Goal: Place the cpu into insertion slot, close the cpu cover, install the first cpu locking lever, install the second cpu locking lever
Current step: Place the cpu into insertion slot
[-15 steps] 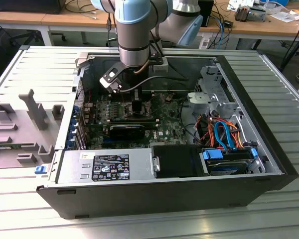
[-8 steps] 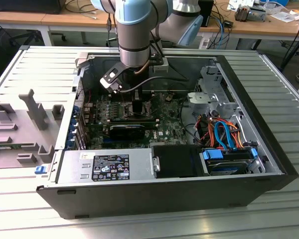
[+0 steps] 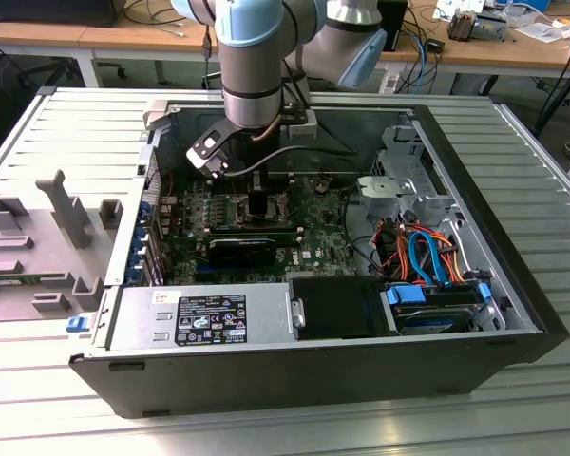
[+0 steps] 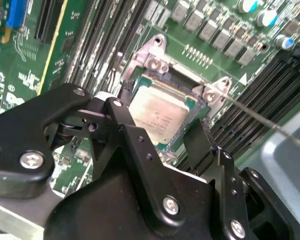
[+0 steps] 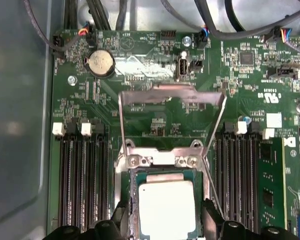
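The cpu (image 5: 167, 210), a silvery-grey square, lies flat in the insertion slot (image 5: 162, 159) on the green board. The cpu (image 4: 160, 116) also shows in the second wrist view, framed by the slot's metal rim (image 4: 157, 59). My gripper (image 5: 165, 222) is open, with one black finger (image 5: 121, 217) on each side of the chip and a small gap to its edges. The cpu cover (image 5: 172, 90) stands swung up and open behind the slot. A thin locking lever (image 4: 265, 122) sticks out unlatched beside the slot. In the exterior view my gripper (image 3: 259, 201) reaches down into the open computer case.
Black memory slots (image 5: 82, 180) flank the socket, and a green memory card (image 5: 270, 190) sits in one. A coin battery (image 5: 100, 63) lies beyond the cover. The case holds a power supply (image 3: 199, 318) and cabled drives (image 3: 427, 271). A grey fixture (image 3: 38, 247) lies outside it.
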Robot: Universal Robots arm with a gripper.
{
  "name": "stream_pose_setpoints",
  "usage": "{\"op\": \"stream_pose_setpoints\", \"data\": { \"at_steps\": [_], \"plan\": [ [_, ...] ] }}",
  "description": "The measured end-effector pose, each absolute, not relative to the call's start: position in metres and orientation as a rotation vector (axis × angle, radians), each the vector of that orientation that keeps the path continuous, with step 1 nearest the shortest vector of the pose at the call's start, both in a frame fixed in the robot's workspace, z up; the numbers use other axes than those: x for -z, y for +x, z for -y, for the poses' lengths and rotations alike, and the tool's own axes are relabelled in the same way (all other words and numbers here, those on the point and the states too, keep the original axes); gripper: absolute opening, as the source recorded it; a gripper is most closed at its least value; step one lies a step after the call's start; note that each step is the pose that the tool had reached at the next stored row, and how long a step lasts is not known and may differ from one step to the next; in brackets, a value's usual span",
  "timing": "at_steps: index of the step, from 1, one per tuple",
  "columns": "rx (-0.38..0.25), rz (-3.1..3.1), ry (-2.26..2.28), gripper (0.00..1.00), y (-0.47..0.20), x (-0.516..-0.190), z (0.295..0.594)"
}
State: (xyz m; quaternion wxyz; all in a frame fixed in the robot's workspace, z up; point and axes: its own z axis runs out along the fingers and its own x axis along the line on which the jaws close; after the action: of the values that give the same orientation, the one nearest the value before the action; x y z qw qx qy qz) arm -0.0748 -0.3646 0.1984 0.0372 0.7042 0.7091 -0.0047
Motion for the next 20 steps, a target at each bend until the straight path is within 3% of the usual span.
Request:
{"op": "stream_pose_setpoints", "data": {
  "at_steps": [20],
  "plan": [
    [0.0,-2.192,2.178,0.68,-0.066,-0.209,0.358]
  ]
}}
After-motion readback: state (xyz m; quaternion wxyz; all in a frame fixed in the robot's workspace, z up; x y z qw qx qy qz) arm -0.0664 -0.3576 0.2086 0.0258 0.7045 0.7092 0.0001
